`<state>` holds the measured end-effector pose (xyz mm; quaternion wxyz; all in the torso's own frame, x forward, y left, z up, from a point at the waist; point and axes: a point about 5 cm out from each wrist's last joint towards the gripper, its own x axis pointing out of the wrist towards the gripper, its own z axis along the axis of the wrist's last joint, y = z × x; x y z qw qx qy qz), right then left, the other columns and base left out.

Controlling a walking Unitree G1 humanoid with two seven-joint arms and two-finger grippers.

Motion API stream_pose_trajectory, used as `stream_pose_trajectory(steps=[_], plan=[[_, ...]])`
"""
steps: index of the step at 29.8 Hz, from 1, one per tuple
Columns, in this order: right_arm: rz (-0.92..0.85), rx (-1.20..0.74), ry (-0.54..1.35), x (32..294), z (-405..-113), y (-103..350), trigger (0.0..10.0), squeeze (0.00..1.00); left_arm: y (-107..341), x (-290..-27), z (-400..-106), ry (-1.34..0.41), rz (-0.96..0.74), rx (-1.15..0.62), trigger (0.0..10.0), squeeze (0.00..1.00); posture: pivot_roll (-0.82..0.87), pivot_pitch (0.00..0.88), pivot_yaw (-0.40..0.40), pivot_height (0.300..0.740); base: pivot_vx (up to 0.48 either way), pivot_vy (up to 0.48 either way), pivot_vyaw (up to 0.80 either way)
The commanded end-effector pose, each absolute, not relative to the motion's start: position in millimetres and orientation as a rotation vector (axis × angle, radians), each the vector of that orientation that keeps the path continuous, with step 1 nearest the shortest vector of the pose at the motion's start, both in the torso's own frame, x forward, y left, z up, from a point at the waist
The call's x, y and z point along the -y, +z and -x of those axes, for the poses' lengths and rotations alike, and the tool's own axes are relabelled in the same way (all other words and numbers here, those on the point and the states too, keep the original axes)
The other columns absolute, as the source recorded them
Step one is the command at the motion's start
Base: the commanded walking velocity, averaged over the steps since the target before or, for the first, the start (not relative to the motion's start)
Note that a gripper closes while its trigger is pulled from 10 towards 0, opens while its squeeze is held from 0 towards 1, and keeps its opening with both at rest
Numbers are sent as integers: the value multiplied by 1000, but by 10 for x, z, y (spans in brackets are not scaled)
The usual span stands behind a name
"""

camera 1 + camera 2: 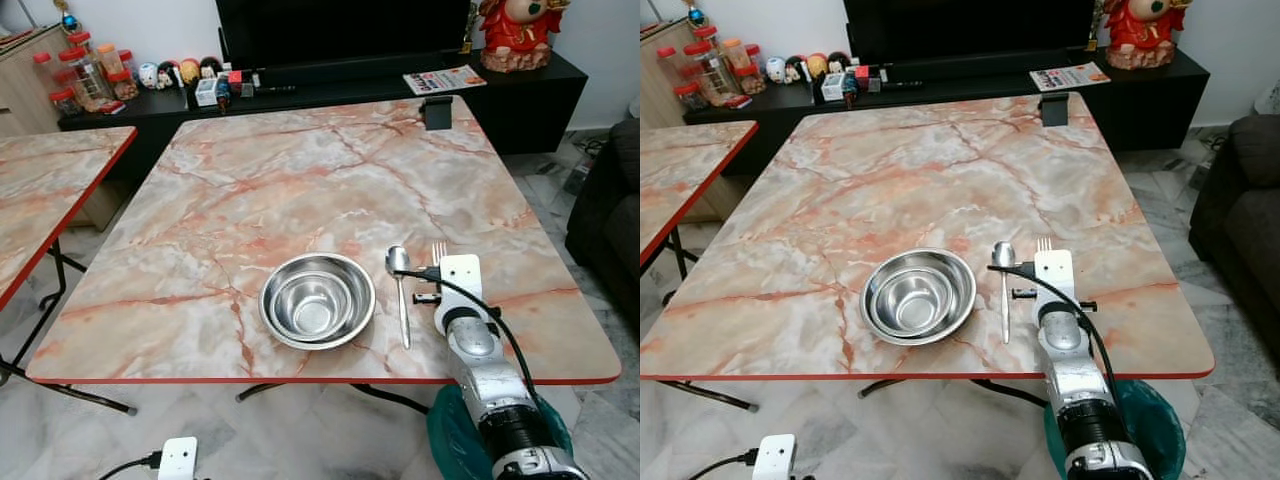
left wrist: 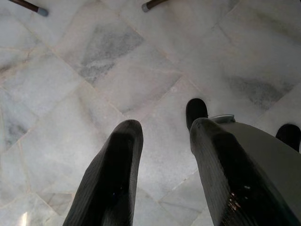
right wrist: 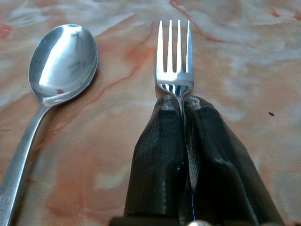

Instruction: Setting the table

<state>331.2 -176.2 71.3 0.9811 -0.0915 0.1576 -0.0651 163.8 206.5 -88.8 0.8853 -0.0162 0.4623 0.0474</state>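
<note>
While the right tool (image 3: 182,110) pinches the fork (image 3: 175,56) just behind its tines, low over the worktop (image 1: 300,180), the fork lies just right of the spoon (image 1: 399,290), parallel, tines pointing away. Bowl (image 1: 317,300) left of spoon. Left tool (image 2: 164,160) hangs parted, empty, over floor.

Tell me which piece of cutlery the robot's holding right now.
The fork. The right gripper is shut on its handle, tines pointing away from the robot. The spoon lies free on the marble table, between the fork and the steel bowl.
</note>
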Motion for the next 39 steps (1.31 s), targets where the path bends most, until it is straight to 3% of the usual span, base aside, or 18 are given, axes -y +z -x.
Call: stream_pose_trajectory(steps=[1,5,6,7,21,22,28,39], plan=[[169,-366,-119,1729,-3277,609,10000,0,-892,-2129,-1606,103,11,-980,10000,0,-7,36,132,740,0,0,0],[166,-369,-115,1725,-3276,602,10000,0,-889,-2126,-1615,101,10,-978,10000,0,-7,36,132,740,0,0,0],[164,-369,-114,1723,-3275,601,10000,294,-889,-2126,-1614,102,10,-978,10000,0,-8,36,132,740,0,0,0],[164,-370,-115,1723,-3273,597,10000,1000,-890,-2125,-1613,101,9,-979,10000,0,-7,37,132,740,0,0,0],[143,-284,-120,1701,-3328,727,10000,1000,-887,-2132,-1616,102,7,-979,10000,0,-6,35,133,740,0,0,0],[145,-185,-103,1672,-3360,854,10000,0,-887,-2131,-1616,102,7,-978,10000,0,-6,34,133,740,0,0,0],[118,96,-90,1609,-3413,1273,10000,0,-882,-2126,-1629,104,12,-971,10000,0,-8,32,132,740,0,0,0],[80,224,-71,1526,-3376,1413,10000,0,-864,-2119,-1668,118,33,-946,10000,0,-11,30,132,740,0,0,0]])
